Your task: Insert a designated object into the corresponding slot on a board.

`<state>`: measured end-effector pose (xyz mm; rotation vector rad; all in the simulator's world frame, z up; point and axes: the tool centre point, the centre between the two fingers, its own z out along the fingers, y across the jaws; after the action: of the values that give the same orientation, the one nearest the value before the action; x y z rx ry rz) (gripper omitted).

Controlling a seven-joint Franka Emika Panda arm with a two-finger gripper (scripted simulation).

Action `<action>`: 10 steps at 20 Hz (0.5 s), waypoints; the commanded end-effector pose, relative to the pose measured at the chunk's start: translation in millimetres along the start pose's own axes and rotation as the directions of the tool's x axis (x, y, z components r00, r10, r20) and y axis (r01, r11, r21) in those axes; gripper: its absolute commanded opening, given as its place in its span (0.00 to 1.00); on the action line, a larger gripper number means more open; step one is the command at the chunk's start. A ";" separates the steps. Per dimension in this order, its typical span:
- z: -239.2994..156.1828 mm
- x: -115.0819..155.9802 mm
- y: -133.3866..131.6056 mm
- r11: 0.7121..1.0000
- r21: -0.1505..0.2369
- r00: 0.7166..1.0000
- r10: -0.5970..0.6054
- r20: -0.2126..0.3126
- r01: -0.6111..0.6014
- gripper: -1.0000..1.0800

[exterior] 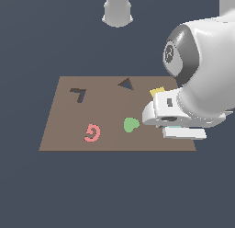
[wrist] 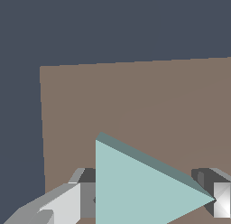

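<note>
The light-teal triangle piece (wrist: pixel 140 187) lies between my gripper's (wrist: pixel 151 198) two fingers in the wrist view. One finger (wrist: pixel 83 198) meets its flat side and the other finger (wrist: pixel 221 200) meets its tip. In the exterior view my gripper (exterior: pixel 183 132) is low over the right end of the brown board (exterior: pixel 64 126), and the hand hides almost all of the triangle. The dark triangular slot (exterior: pixel 126 84) is at the board's far edge, to the exterior view's left of the gripper. I cannot tell whether the piece rests on the board (wrist: pixel 135 96) or is lifted.
On the board are a dark 7-shaped cut-out (exterior: pixel 78 93), a pink curl-shaped piece (exterior: pixel 92 133), a green heart (exterior: pixel 130 125) and a yellow square (exterior: pixel 157 91) partly behind the hand. The arm's base (exterior: pixel 118 11) stands beyond the board.
</note>
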<state>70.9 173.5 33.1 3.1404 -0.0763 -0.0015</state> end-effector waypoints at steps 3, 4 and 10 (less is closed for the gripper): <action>-0.6 -8.5 -4.7 0.997 0.000 0.997 -0.081 0.000 0.081 0.00; -0.6 -11.0 -5.8 0.995 0.000 0.995 -0.104 0.000 0.104 0.00; -1.3 -30.8 -12.4 0.961 0.000 0.961 -0.275 -0.001 0.275 0.00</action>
<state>46.1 185.4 34.0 3.1286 0.2860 -0.0014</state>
